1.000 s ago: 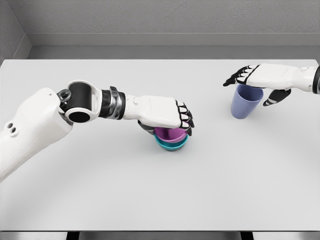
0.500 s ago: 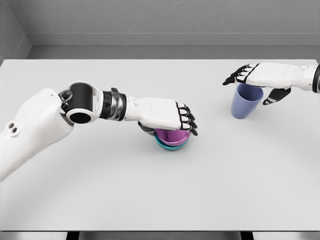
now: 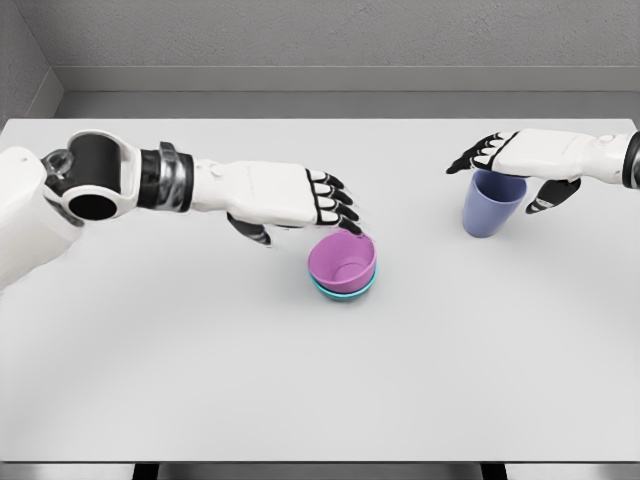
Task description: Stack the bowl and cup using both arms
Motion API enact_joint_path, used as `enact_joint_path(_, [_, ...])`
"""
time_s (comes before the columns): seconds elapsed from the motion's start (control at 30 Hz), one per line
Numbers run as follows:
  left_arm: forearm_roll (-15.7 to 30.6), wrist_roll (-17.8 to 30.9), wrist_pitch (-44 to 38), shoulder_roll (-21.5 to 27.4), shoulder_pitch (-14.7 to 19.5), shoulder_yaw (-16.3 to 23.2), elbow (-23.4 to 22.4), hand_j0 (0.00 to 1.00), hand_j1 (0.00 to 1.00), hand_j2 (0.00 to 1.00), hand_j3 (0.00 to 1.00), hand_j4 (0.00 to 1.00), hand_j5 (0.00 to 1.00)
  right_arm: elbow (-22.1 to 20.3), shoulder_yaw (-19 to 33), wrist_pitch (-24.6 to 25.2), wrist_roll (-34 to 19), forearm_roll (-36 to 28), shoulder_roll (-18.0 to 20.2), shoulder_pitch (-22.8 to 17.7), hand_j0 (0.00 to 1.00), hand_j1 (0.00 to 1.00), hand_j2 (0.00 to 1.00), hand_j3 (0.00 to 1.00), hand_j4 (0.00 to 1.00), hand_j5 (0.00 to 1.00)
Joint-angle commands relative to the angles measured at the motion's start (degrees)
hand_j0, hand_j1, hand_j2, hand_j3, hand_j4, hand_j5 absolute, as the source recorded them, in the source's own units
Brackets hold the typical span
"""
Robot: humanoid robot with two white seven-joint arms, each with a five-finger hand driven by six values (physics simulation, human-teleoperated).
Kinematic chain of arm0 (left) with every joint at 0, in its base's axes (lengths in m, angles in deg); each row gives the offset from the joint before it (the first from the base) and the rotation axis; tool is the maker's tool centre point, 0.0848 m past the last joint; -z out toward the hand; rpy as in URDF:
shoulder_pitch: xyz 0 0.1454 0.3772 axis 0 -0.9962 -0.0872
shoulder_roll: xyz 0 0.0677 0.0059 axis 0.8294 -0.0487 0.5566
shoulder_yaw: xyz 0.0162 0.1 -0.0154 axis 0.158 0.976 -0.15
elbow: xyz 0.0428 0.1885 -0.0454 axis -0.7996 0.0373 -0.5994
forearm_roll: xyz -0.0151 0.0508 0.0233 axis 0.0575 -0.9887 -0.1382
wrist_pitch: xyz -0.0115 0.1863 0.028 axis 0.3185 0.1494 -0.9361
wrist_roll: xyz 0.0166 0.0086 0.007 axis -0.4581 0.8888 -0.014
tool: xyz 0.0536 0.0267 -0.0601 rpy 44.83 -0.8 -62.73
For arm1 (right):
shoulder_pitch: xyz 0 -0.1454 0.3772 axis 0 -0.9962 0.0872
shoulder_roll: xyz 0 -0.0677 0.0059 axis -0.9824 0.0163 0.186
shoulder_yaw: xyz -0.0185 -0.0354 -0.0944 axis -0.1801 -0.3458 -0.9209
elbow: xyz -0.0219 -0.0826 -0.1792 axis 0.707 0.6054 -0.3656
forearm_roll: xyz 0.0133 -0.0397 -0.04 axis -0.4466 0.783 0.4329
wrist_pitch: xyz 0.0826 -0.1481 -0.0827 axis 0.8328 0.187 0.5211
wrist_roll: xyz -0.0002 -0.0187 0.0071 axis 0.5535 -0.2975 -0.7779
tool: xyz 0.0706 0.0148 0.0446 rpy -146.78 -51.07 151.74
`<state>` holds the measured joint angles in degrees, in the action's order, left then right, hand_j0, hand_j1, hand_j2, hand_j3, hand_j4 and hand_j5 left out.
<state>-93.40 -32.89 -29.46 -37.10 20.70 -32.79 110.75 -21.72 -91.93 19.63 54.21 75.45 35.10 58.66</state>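
White table point(image 3: 200, 380) held purple bowl point(image 3: 343, 260) nested in teal bowl point(image 3: 345, 291) mid-table. Left hand point(image 3: 290, 198) beside it, fingers released. Right hand point(image 3: 520, 155) over blue cup point(image 3: 490, 205), fingers spread, not gripping.

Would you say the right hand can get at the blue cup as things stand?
Probably yes. The right hand hovers directly over the blue plastic cup, fingers spread, thumb down beside its wall. Nothing lies between them; the left hand is far off by the stacked purple bowl.
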Motion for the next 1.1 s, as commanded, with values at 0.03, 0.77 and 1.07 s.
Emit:
enact_joint_path(0.03, [10.05,-0.16,-0.12,10.01,0.00,-0.27,0.79,1.00,1.00,1.00,1.00,1.00,1.00,1.02,0.04,0.15,0.02,0.22,-0.59,0.00,1.00,1.00,1.00,1.00,1.00,1.00])
enact_joint_path(0.77, [10.94,0.63,-0.12,18.63,-9.58,-7.92,-2.82,1.00,1.00,1.00,1.00,1.00,1.00,3.21,-0.23,0.15,0.02,0.39,-1.99,1.14,1.00,1.00,1.00,1.00,1.00,1.00])
enact_joint_path(1.07, [10.94,0.63,-0.12,18.63,-9.67,-7.92,-2.73,1.00,1.00,1.00,1.00,1.00,1.00,4.53,-1.45,0.15,0.02,1.71,-3.31,1.23,1.00,1.00,1.00,1.00,1.00,1.00])
